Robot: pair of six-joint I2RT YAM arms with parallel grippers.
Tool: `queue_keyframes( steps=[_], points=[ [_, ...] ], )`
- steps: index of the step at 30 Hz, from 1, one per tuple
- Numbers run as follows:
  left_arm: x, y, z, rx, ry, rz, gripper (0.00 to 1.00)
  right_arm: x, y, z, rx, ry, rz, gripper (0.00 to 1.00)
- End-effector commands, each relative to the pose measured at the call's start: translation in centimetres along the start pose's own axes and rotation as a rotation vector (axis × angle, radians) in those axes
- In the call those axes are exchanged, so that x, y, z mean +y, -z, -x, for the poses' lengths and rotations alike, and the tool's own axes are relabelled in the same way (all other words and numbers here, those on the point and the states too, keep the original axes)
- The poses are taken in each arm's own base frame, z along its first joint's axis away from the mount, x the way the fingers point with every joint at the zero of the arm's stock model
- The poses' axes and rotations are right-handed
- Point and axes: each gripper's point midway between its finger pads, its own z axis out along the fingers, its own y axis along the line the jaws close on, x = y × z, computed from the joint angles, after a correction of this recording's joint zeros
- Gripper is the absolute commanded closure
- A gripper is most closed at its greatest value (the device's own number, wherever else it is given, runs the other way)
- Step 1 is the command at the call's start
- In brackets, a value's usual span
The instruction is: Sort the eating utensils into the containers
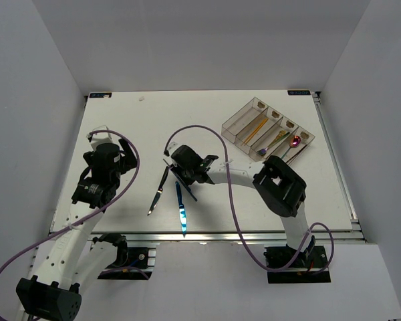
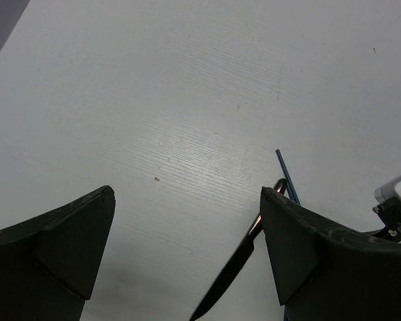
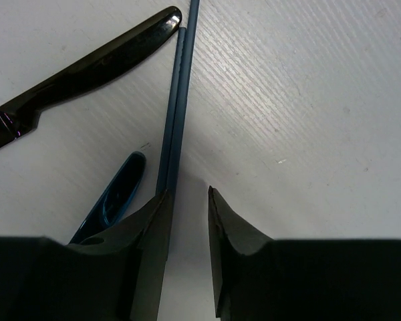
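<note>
The containers are one smoky clear tray [image 1: 235,127] at the back right, holding a gold utensil [image 1: 255,129] and a purple spoon [image 1: 295,141]. On the table lie a black knife [image 1: 159,190] [image 3: 87,63] [image 2: 237,267], a blue knife [image 1: 181,208] [image 3: 113,194] and a pair of blue chopsticks [image 3: 179,100] [image 2: 286,174]. My right gripper [image 1: 180,177] [image 3: 188,192] is low over the chopsticks, jaws a narrow gap apart with bare table between them. The chopsticks run under its left finger [image 3: 154,227]. My left gripper [image 1: 120,159] [image 2: 187,192] hangs wide open and empty, left of the black knife.
The table's near edge runs just below the blue knife's blade. A purple cable [image 1: 207,130] loops above the right arm. White walls close in the left, back and right sides.
</note>
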Motion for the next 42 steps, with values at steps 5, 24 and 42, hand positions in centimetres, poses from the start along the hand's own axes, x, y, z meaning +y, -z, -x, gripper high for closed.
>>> queue_keyframes(
  steps=[5,24,42],
  points=[
    [-0.1,0.3,0.3,-0.014,0.009,-0.014,0.02,0.1,0.3,1.9,-0.03,0.028,-0.002,0.67],
    [-0.3,0.3,0.4,-0.014,0.008,-0.024,0.02,0.3,-1.0,0.9,0.012,0.046,0.006,0.69],
    [-0.2,0.4,0.5,-0.018,0.01,-0.025,0.02,0.2,-1.4,-0.6,0.061,0.038,-0.008,0.68]
  ],
)
